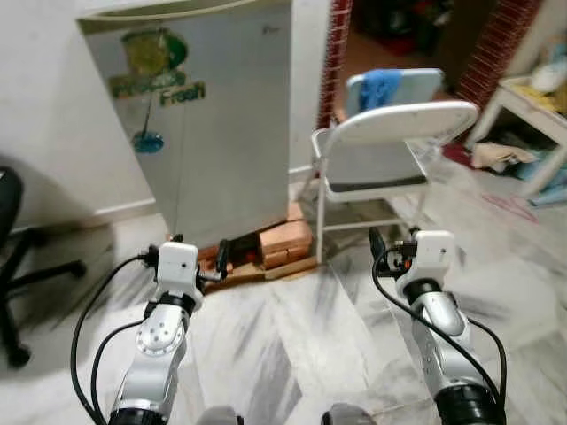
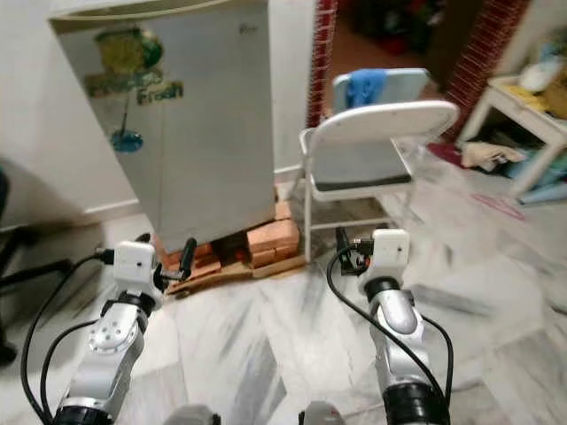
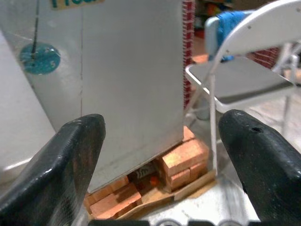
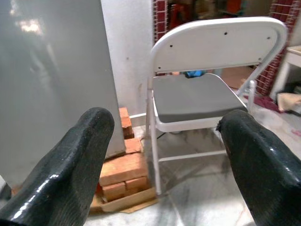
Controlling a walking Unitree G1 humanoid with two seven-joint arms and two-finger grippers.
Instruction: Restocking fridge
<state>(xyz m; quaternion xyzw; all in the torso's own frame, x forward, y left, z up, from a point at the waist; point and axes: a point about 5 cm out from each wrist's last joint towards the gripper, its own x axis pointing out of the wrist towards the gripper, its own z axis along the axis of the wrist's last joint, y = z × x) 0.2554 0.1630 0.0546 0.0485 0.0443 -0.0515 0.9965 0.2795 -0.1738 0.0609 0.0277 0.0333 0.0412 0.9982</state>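
Facing the closed fridge (image 1: 213, 115) beside a folding chair (image 1: 381, 150).

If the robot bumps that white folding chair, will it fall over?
The folding chair probably slides or tips easily: thin metal legs, smooth marble floor. It looks light for its size. The blue cloth behind it is likely floppy.

On the closed fridge (image 1: 217, 133) ahead of me, at about eleven o'clock, a green sticker (image 1: 159, 66) reads "Fresh" in green letters. The word printed before it is too blurred for me to read.
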